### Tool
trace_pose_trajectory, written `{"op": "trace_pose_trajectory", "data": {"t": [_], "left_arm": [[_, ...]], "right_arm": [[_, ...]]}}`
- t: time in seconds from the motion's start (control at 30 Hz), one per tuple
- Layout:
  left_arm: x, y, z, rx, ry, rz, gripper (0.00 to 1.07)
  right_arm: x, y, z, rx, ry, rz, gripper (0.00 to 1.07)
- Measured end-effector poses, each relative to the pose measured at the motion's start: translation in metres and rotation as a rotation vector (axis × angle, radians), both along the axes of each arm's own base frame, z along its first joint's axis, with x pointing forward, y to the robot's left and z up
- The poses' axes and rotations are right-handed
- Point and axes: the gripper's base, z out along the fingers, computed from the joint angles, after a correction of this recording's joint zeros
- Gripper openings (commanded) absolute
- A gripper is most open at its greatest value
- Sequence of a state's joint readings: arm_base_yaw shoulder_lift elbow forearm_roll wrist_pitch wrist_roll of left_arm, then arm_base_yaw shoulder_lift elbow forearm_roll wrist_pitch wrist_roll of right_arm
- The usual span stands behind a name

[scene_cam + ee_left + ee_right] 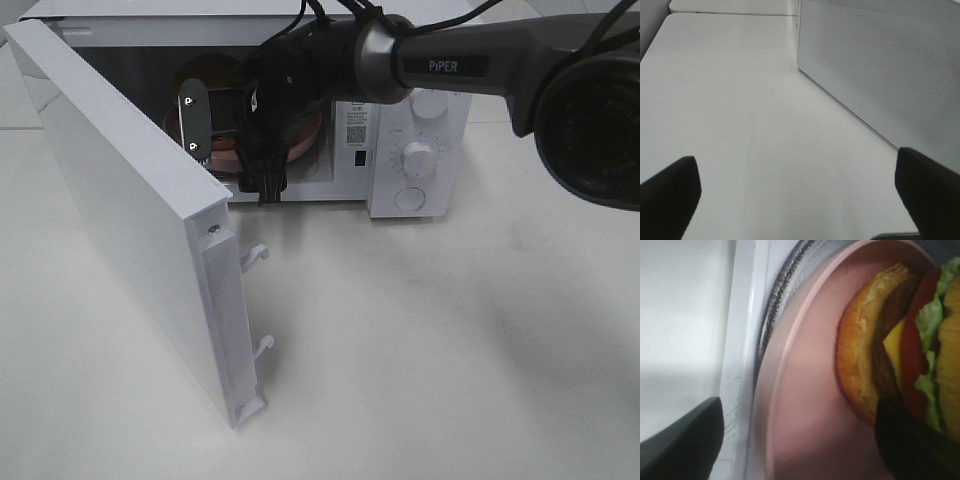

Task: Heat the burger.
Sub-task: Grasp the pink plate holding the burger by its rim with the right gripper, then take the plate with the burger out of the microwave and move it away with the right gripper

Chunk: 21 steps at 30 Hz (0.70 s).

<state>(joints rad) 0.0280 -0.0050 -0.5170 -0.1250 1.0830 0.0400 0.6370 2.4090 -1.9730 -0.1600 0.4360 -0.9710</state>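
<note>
**Exterior high view: plate going into the oven, release it cleanly**

Exterior high view, left to right: the microwave door [130, 220] swings wide open at nine o'clock; the right arm [450, 65] reaches across from three o'clock into the cavity, and its right hand [262, 150] sits over the pink plate [300, 148] inside the microwave [400, 150].

The right wrist view shows the burger [900, 350] resting on that plate, which lies on the turntable ring just inside the sill. One finger [910, 445] of the right hand stands against the burger's side, the other well apart from it; I cannot tell whether it grips anything.

The left hand [800, 195], over bare tabletop [740, 100] beside the door, has its fingers apart and empty.

To do this step well, I judge the plate should sit centred on the turntable, and the hand should back straight out towards six o'clock, low and level, without dragging the bun. The door can be closed after that.
</note>
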Motion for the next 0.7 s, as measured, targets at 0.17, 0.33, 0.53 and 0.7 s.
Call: {"op": "trace_pose_trajectory", "data": {"t": [0.17, 0.33, 0.53, 0.7], "left_arm": [[0.0000, 0.0000, 0.0000, 0.000, 0.000, 0.000, 0.98], [0.0000, 0.0000, 0.0000, 0.000, 0.000, 0.000, 0.98], [0.0000, 0.0000, 0.0000, 0.000, 0.000, 0.000, 0.98], [0.0000, 0.0000, 0.0000, 0.000, 0.000, 0.000, 0.98]], "right_arm": [[0.0008, -0.0008, -0.0071, 0.006, 0.021, -0.015, 0.60], [0.0008, -0.0004, -0.0075, 0.022, 0.028, -0.031, 0.25], [-0.0026, -0.0008, -0.0098, 0.004, 0.064, -0.037, 0.00], [-0.0044, 0.0017, -0.0098, 0.001, 0.064, -0.030, 0.00]]}}
